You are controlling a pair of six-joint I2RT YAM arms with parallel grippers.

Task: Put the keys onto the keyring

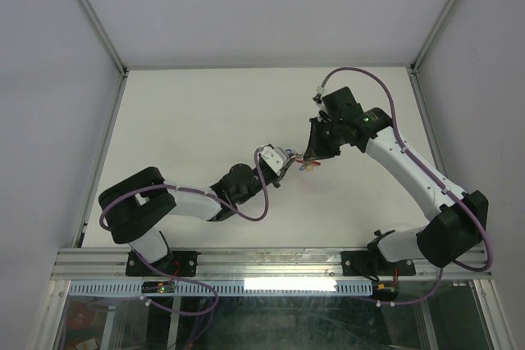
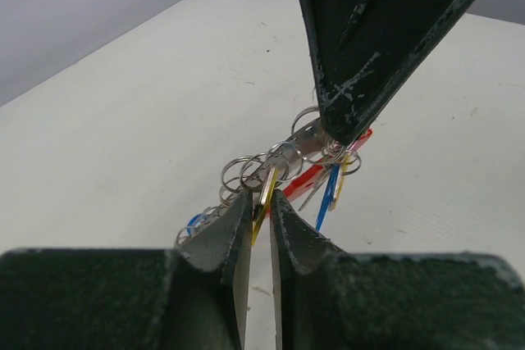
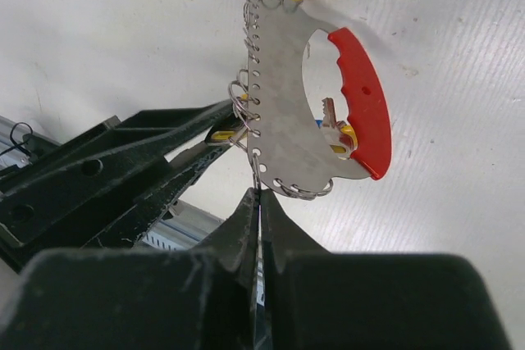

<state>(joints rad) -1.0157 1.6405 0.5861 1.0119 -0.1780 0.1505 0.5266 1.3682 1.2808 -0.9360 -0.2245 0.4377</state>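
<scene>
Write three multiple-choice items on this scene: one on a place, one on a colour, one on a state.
1. The keyring is: A flat on the table; B pinched by the right gripper; C hung on a hook.
2. Its curved arc is: A red; B green; C black.
3. The left gripper is: A wide open; B shut and empty; C closed on a yellow key.
Answers:
1. B: the right wrist view shows it clamped on the keyring's edge.
2. A: the arc is plainly red.
3. C: the left wrist view shows the yellow key inside its narrow gap.
</scene>
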